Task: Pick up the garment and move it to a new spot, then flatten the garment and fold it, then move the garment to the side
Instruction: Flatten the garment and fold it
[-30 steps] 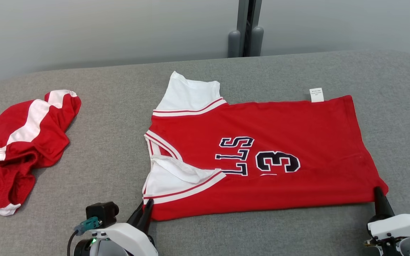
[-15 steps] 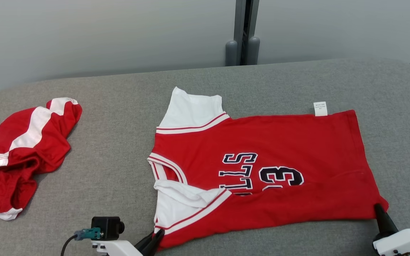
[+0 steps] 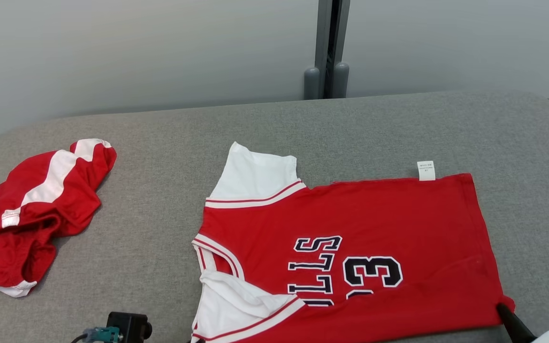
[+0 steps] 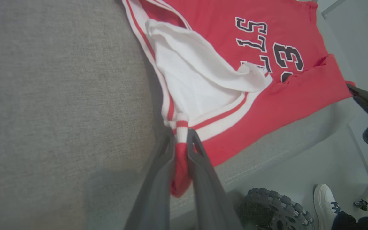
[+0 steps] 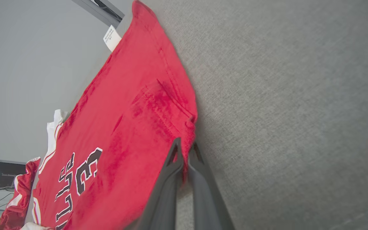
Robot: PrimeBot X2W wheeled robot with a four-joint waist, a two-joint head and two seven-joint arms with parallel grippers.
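Pinches near shoulder corner of red jersey (image 3: 350, 252) in left gripper (image 4: 180, 134), fingers narrow on bunched cloth. Pinches near hem corner in right gripper (image 5: 186, 144), closed on fabric. Has jersey spread flat at near edge of grey surface (image 3: 160, 143), right of centre, white sleeve (image 4: 200, 80) flopped over lettering. Crumpled red shorts (image 3: 41, 209) well apart by left edge. Grey post (image 3: 326, 47) beyond far edge. Wheel (image 4: 273, 207) and shoe (image 4: 326, 204) below near edge.

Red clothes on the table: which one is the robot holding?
The flat jersey printed with a 3: the left gripper and right gripper pinch its near corners. The crumpled red bundle lies apart, untouched.
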